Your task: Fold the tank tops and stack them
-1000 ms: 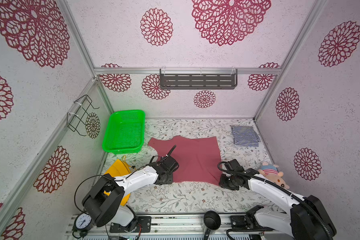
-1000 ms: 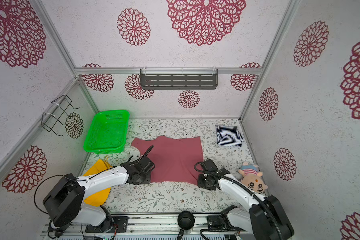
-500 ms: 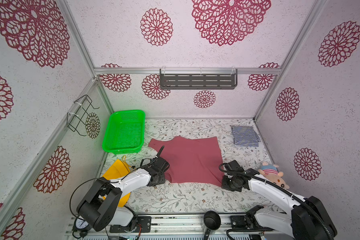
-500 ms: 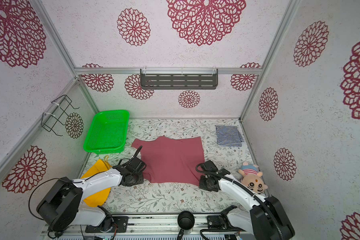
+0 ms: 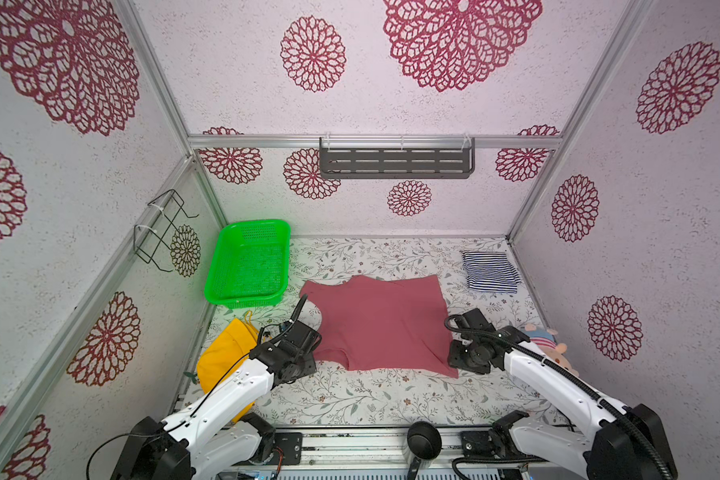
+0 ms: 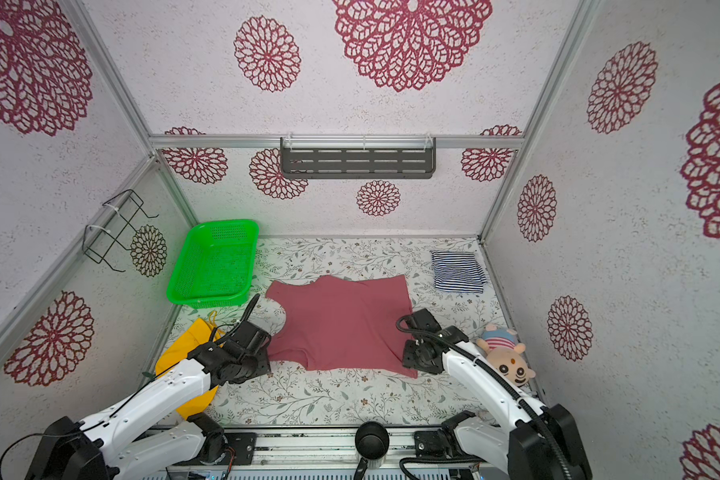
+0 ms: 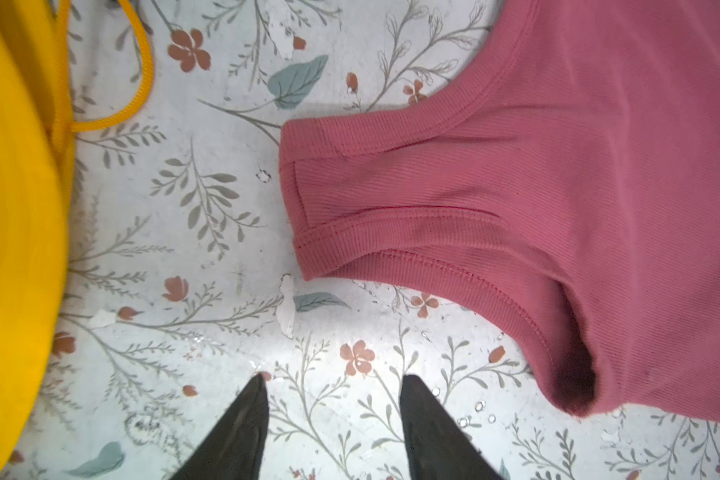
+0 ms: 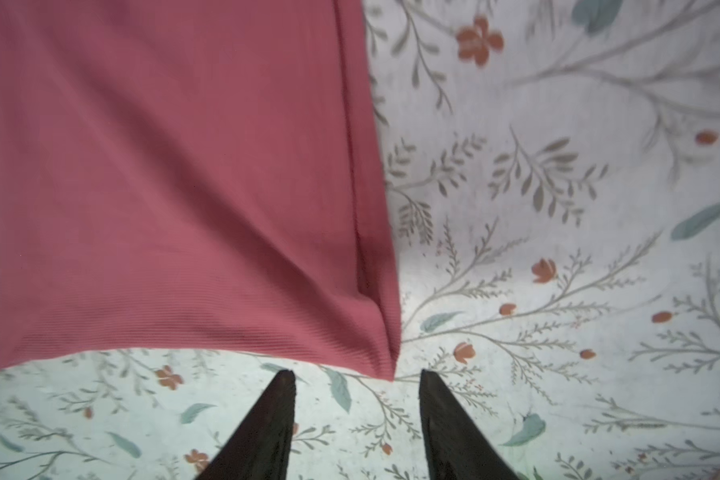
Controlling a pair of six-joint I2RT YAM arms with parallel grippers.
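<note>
Right wrist: top (image 8: 175,187) beyond end effector (image 8: 356,374)

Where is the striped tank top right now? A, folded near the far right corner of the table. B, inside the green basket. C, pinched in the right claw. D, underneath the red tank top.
A: in a top view the striped tank top lies folded by the far right corner of the table, apart from the spread-out red tank top.

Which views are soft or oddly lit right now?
Right wrist: soft, the table print smeared. Left wrist: red top ribbing crisp, yellow hat blurred. Both top views: sharp, evenly lit, the basket casting green on the wall.
</note>
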